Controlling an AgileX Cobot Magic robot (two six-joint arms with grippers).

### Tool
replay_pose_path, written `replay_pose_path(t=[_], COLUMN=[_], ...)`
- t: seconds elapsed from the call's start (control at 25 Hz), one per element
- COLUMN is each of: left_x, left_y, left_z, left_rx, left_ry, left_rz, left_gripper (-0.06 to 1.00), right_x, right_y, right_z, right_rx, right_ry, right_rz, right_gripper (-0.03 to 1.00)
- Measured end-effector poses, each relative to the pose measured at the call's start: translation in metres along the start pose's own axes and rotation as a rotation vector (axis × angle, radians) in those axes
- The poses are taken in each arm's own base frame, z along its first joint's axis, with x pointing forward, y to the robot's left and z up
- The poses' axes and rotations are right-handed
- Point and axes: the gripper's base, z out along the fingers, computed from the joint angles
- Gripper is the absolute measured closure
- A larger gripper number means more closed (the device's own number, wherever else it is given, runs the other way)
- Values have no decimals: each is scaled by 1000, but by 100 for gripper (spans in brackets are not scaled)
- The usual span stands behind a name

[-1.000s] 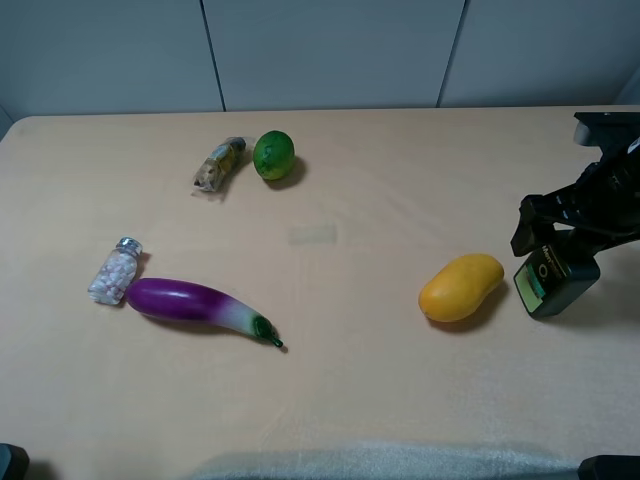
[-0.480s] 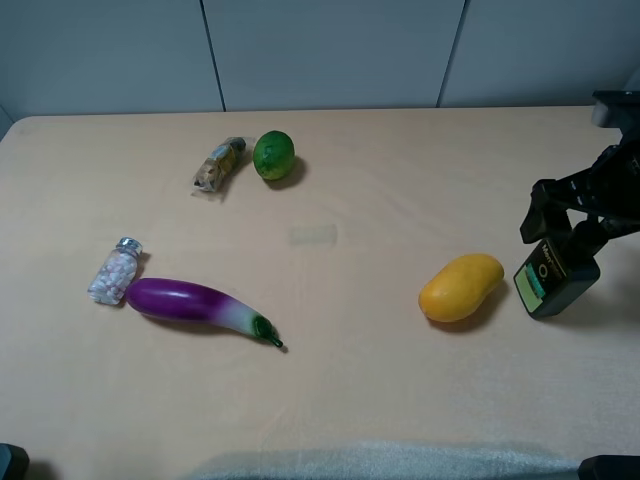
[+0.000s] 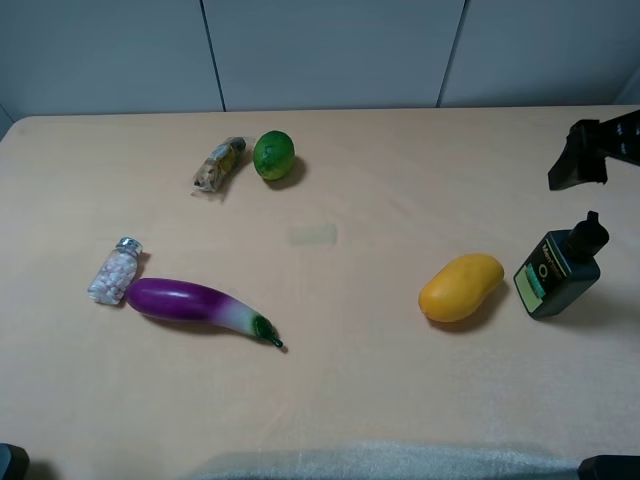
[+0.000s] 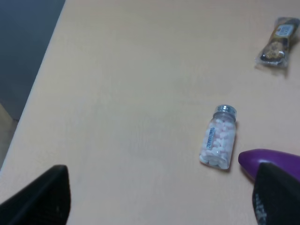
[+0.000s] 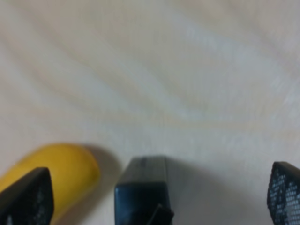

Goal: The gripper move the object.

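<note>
The black pump bottle (image 3: 556, 272) with a green-and-white label stands upright on the table at the right, just right of the yellow mango (image 3: 460, 287). My right gripper (image 3: 602, 150) is open and empty, raised behind the bottle near the right edge and apart from it. In the right wrist view its fingers (image 5: 26, 197) stand wide on either side of the bottle (image 5: 142, 187) below, with the mango (image 5: 61, 173) beside it. My left gripper (image 4: 159, 206) is open and empty over the table's left part.
A purple eggplant (image 3: 196, 304) and a small pill bottle (image 3: 116, 271) lie at the left. The pill bottle also shows in the left wrist view (image 4: 218, 143). A green lime (image 3: 273, 155) and a wrapped snack (image 3: 219, 165) lie at the back. The table edge (image 4: 44, 79) is close to the left arm.
My right gripper has let go of the pump bottle and pulled up and back to the right. The bottle stays standing where it was. Nothing else has moved.
</note>
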Motion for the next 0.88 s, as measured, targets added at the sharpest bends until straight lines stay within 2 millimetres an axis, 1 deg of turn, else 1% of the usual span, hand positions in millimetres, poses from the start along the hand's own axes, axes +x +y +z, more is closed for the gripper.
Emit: replay_pose_path(t=[0.16, 0.2, 0.32, 0.4, 0.56, 0.72, 0.88], left_x=[0, 0, 0, 0, 0, 0, 0], left_y=[0, 0, 0, 0, 0, 0, 0], left_z=[0, 0, 0, 0, 0, 0, 0], left_rx=[0, 0, 0, 0, 0, 0, 0], left_ry=[0, 0, 0, 0, 0, 0, 0], left_rz=[0, 0, 0, 0, 0, 0, 0], left_gripper=[10, 10, 10, 10, 10, 10, 10], right_x=[-1, -1, 5, 10, 26, 44, 68], right_y=[2, 2, 0, -3, -13, -18, -19], right_z=[-39, -39, -68, -83, -113, -136, -157], right_rx=[4, 4, 25, 51, 134, 194, 220], right_ry=[-145, -145, -253, -306, -416, -486, -570], right_rz=[-1, -1, 1, 19, 83, 146, 186], right_gripper=[27, 27, 27, 27, 27, 27, 27])
